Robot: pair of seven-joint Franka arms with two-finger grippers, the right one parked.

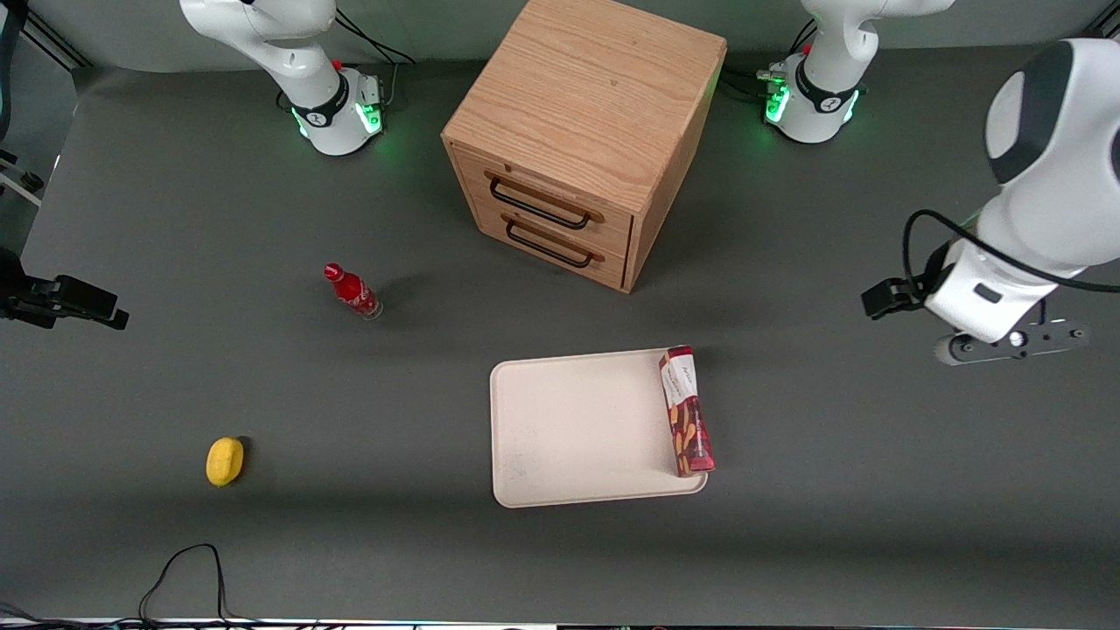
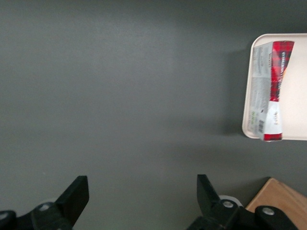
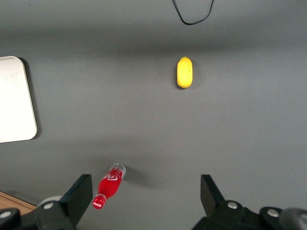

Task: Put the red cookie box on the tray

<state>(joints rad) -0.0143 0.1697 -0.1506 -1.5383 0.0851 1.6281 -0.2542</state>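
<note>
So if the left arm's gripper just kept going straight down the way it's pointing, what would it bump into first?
Probably just the bare dark grey table. The gripper hangs open over it, apart from the cream-white rectangular tray and the long dark-red cardboard cookie box lying along its edge.

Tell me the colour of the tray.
Cream-white tray, clearest in the front view; the gripper hangs apart.

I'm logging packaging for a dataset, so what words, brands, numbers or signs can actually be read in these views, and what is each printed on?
None can be read outright.
Red cookie box, on the tray: white lettering and a barcode panel, too small to read.
Red bottle: white script logo, too blurred to quote.
Wooden drawer cabinet and yellow lemon: no text.
The gripper hangs open over bare table, toward the working arm's end, and carries no lettering.
</note>
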